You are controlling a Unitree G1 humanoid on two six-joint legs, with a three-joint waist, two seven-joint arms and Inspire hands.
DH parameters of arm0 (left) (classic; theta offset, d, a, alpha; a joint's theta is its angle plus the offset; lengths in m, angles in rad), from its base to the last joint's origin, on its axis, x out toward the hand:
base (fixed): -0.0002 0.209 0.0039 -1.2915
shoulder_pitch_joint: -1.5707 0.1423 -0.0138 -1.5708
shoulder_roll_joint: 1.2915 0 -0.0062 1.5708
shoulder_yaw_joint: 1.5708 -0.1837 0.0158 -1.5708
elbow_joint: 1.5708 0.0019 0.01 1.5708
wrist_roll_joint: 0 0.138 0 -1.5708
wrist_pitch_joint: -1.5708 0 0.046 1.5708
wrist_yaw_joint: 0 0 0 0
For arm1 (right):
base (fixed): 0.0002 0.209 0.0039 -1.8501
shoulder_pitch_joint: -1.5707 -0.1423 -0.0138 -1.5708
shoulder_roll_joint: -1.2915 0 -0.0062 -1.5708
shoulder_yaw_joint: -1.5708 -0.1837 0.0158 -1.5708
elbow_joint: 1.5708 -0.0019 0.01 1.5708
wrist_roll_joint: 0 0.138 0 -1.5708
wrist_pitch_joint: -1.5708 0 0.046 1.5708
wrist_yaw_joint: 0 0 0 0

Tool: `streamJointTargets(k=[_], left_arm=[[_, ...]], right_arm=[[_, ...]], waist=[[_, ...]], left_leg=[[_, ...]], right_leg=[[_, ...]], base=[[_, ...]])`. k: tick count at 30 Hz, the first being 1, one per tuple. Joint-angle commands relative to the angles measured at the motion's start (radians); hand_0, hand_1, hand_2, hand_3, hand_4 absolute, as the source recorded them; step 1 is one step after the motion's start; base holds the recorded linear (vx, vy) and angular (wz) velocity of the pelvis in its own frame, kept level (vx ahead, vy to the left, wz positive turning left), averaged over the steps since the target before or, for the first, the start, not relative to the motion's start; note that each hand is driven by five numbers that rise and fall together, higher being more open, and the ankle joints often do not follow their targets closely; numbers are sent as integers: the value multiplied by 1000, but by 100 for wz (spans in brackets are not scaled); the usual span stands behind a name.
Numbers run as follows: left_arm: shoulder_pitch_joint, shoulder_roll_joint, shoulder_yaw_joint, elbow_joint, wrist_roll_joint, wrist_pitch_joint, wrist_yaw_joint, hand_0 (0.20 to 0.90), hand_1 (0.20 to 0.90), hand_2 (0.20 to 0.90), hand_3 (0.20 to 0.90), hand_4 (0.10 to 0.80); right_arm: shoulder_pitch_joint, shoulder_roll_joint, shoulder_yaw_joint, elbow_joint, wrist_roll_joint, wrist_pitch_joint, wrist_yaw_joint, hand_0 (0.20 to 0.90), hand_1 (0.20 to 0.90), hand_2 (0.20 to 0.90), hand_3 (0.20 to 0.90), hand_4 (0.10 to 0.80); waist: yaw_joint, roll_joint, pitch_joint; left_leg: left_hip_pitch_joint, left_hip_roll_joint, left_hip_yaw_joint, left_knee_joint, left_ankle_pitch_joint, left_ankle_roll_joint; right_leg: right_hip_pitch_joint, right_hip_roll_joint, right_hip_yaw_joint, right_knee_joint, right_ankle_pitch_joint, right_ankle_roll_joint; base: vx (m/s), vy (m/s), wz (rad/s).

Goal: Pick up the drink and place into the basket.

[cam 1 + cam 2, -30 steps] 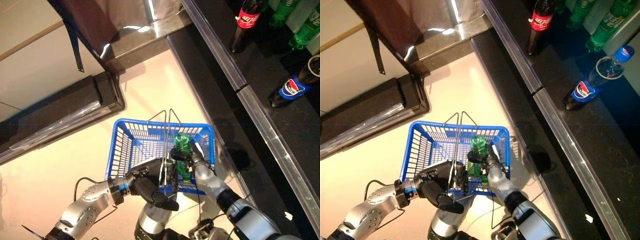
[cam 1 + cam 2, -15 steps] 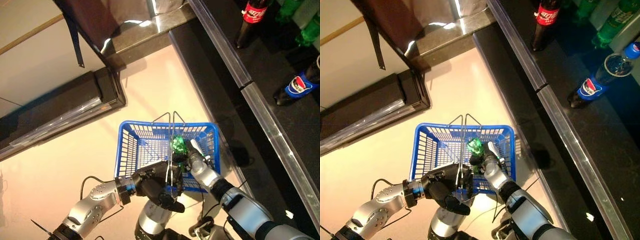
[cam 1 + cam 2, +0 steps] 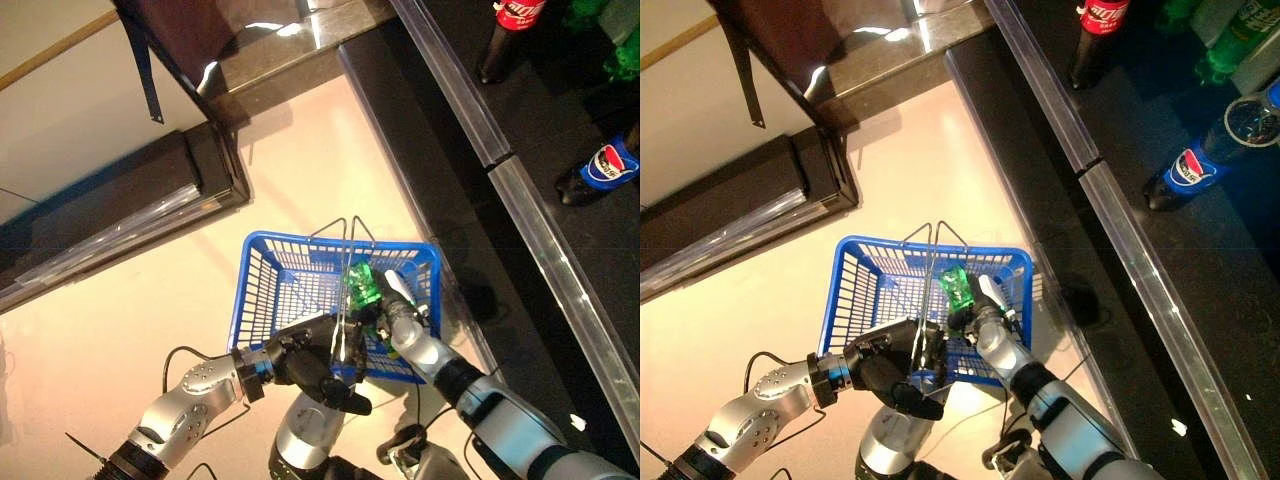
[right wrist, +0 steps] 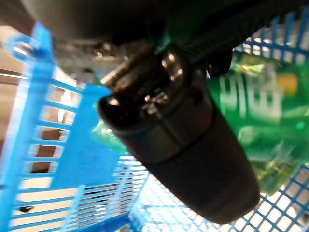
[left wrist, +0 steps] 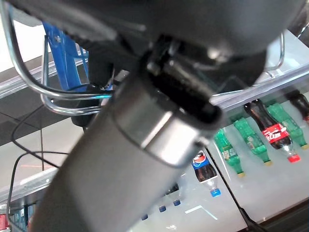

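Over the floor, the left hand gripped the wire handles of the blue basket; inside it, the right hand was letting go of the green bottle, probably smooth, rigid, best held mid-body.

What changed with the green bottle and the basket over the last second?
The right robot hand has lowered the green plastic bottle deeper into the blue plastic basket. The hand is now letting go of it. The left robot hand still grips the wire handles. The camera shifted slightly.
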Motion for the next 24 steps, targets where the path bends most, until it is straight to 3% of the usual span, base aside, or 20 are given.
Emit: streamJointTargets(k=[1,4,13,24], left_arm=[[-66,-69,56,-276,-134,-209,-125,300,300,300,200,100],[-46,-70,71,-271,-132,-216,-120,300,300,300,200,100],[66,-61,148,-247,-153,-249,-72,300,300,300,200,100],[147,-56,205,-173,-60,-330,45,300,300,300,200,100]], right_arm=[[-96,-22,-17,-196,-42,-75,-82,900,900,900,900,800],[-53,-51,-37,-287,-42,-86,-73,900,900,900,900,800],[189,-196,-167,-699,23,-239,-1,900,900,900,900,800],[391,-281,-315,-937,162,-359,128,900,900,900,900,800]], waist=[[-35,9,-6],[-50,3,-6],[-132,-32,-9],[-209,-57,-63]], left_leg=[[26,16,38,27,-58,59],[30,21,46,23,-58,61],[72,57,107,7,-70,60],[129,103,167,-34,-74,51]], right_leg=[[-105,-11,61,-45,264,-63],[-110,-6,72,-48,264,-62],[-92,29,127,-87,266,-57],[-77,75,176,-120,254,-63]], base=[[-59,3,-5],[-40,12,-12],[-40,-4,-16],[-32,-8,-18]])
